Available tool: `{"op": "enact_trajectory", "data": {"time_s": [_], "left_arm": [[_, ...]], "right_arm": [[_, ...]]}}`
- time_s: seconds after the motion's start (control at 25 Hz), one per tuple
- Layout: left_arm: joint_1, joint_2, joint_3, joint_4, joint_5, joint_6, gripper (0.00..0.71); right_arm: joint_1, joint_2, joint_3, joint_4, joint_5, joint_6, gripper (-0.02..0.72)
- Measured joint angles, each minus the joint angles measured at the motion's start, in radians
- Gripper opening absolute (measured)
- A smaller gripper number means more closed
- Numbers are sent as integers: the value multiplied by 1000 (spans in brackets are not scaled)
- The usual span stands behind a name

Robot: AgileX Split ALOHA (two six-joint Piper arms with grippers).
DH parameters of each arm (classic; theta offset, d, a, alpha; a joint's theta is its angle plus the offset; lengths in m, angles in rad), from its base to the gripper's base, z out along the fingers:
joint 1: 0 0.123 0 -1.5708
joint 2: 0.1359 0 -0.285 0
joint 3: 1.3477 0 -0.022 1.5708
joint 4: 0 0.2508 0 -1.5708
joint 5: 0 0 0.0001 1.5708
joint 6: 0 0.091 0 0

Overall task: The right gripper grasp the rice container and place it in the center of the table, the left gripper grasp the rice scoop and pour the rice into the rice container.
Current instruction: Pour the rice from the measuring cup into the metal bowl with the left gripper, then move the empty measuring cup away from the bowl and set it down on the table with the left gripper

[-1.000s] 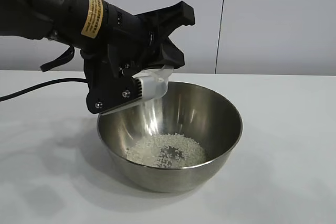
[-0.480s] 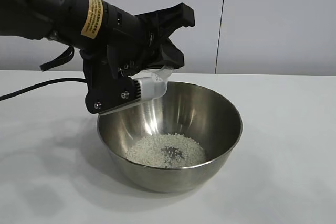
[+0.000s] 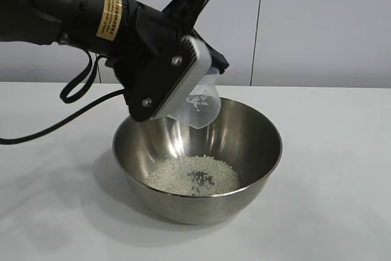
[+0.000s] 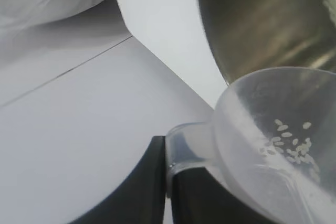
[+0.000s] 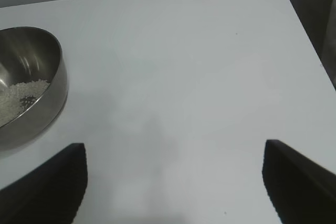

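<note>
The left end effector (image 3: pixel 198 87) is clenched on the rice scoop (image 3: pixel 201 102), its fingers pinching the small handle tab, as the left wrist view shows (image 4: pixel 189 140). It hangs above the rice container (image 3: pixel 256 145), tilted with the scoop's mouth turned partly sideways over the bowl. A few grains of rice (image 4: pixel 291 140) cling inside the scoop; whether any are falling cannot be told from these views. The bulk of the rice (image 3: pixel 194 175) lies in a loose pile on the container's bottom. The container stands upright on the white counter (image 3: pixel 330 181), near its middle. A black cable (image 3: pixel 61 117) loops from the left arm off to the left, beside the bowl.

The right end effector (image 5: pixel 173 182) is released, its two fingers spread wide, hovering over bare counter well apart from the container (image 5: pixel 50 95), which sits off to one side of it.
</note>
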Motion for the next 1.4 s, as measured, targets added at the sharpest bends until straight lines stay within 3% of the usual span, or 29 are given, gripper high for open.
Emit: {"op": "enact_trajectory", "data": {"time_s": [0.2, 0.4, 0.6, 0.72, 0.8, 1.04, 1.4], "left_arm": [[0, 0, 0, -81, -136, -470, 6], [11, 0, 0, -462, -202, -645, 6], [76, 0, 57, -806, -444, -779, 6], [142, 0, 152, -854, -620, -862, 6], [192, -1, 229, -878, -664, -889, 6], [295, -1, 423, -960, -667, -859, 6], [378, 17, 557, -987, -671, -803, 6]], "right_arm": [[0, 0, 0, 0, 0, 0, 621], [0, 0, 0, 0, -1, 0, 621], [0, 0, 0, 0, -1, 0, 621], [0, 0, 0, 0, -1, 0, 621], [0, 0, 0, 0, -1, 0, 621], [0, 0, 0, 0, -1, 0, 621], [0, 0, 0, 0, 0, 0, 621]]}}
